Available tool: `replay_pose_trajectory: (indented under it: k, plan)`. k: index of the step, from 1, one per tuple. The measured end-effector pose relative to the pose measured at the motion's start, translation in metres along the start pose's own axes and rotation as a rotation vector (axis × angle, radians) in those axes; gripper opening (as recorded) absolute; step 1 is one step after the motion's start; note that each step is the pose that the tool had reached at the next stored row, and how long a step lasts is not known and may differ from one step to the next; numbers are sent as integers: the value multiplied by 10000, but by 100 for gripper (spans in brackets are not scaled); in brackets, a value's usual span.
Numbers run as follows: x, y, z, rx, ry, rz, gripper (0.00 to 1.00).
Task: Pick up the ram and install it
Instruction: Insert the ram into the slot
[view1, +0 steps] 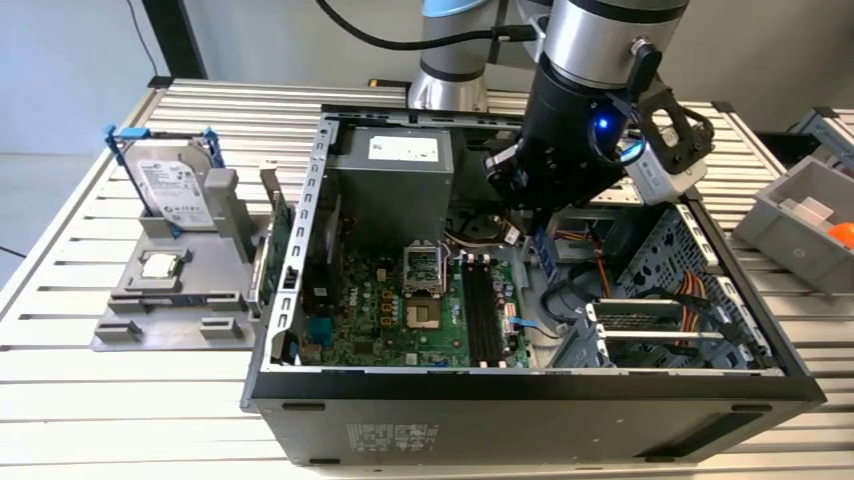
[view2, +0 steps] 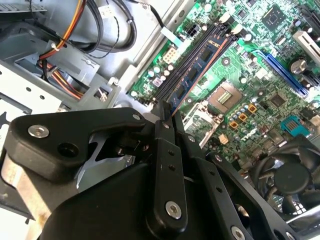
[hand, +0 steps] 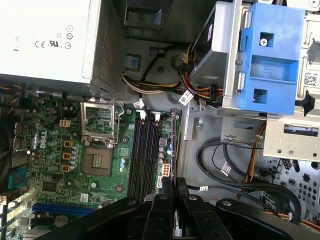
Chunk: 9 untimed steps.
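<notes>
In both wrist views my gripper (view2: 164, 118) (hand: 173, 183) is shut on one end of the ram (view2: 193, 73), a thin blue-green stick with dark chips. In the first wrist view the ram (hand: 173, 145) appears edge-on. It hangs above the green motherboard (hand: 50, 145), just beside the black memory slots (hand: 142, 150) and parallel to them. In the exterior view the arm (view1: 587, 90) reaches down into the open computer case (view1: 534, 400), to the right of the memory slots (view1: 483, 310). I cannot tell whether the ram touches the board.
Inside the case are the silver power supply (view1: 387, 170), the open processor socket (hand: 97, 160), a blue drive bracket (hand: 272, 55), cable bundles (hand: 225, 160) and a fan (view2: 290, 180). On the exterior view's left, a grey holder (view1: 174, 310) carries a hard drive (view1: 174, 190) and a processor chip (view1: 160, 265).
</notes>
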<state>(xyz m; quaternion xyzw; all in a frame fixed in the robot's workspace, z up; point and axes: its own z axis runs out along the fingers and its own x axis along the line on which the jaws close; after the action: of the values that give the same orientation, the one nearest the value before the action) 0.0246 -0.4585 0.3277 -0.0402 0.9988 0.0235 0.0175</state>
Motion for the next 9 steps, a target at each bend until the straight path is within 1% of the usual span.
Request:
replay_pose_trajectory:
  k: [3, 6, 9]
  plan:
    - [1, 0, 19, 27, 3, -1, 0]
    - [1, 1, 37, 73, 6, 8, 0]
    - [2, 1, 49, 97, 3, 147, 0]
